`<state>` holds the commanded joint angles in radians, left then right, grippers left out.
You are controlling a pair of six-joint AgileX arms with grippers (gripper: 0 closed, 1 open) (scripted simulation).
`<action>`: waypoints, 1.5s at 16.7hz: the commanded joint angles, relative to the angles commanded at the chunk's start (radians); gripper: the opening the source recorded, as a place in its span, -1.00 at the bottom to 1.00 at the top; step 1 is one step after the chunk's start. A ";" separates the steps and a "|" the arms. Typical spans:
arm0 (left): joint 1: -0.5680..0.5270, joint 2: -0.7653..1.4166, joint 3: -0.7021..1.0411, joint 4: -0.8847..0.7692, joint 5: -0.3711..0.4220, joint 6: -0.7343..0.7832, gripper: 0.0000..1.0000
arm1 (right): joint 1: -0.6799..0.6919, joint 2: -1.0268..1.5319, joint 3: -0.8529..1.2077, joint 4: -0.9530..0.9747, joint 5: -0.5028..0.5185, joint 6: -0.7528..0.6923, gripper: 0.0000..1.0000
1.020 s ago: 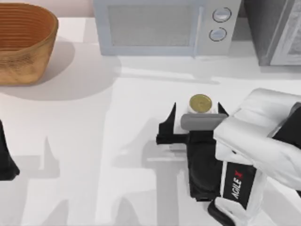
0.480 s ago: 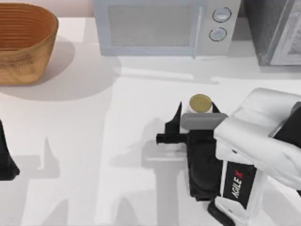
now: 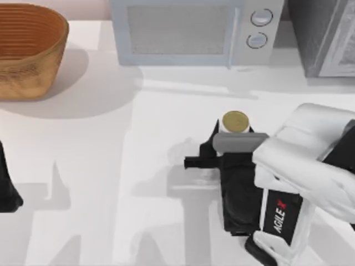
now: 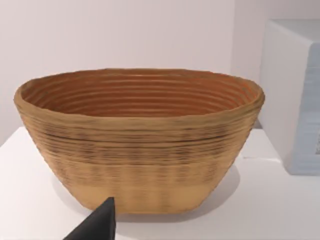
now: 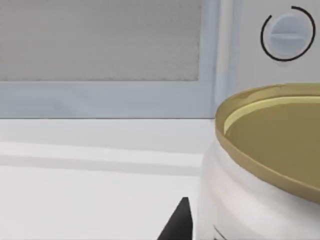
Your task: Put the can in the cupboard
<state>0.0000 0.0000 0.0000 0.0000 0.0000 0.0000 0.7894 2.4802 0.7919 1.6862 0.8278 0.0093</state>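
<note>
The can (image 3: 236,121), white with a dull gold top, stands upright on the white table in front of the microwave. My right gripper (image 3: 234,132) reaches it from the near side, fingers pressed against its two sides, shut on it. In the right wrist view the can (image 5: 260,165) looms very close beside one dark fingertip (image 5: 179,222). The cupboard (image 3: 324,39), dark grey and speckled with a lighter door panel, stands at the back right corner. My left gripper (image 3: 6,185) is parked at the table's left edge.
A pale blue-grey microwave (image 3: 188,30) with two round knobs stands at the back, just behind the can and left of the cupboard. A woven brown basket (image 3: 28,50) sits at the back left, also the basket (image 4: 140,140) close in the left wrist view.
The right gripper's fingers have closed in from both sides onto the can. The can and the left arm have stayed where they were.
</note>
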 joint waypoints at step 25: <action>0.000 0.000 0.000 0.000 0.000 0.000 1.00 | 0.002 -0.394 -0.029 -0.375 -0.010 0.007 -1.00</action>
<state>0.0000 0.0000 0.0000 0.0000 0.0000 0.0000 0.7911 2.0859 0.7628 1.3108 0.8179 0.0160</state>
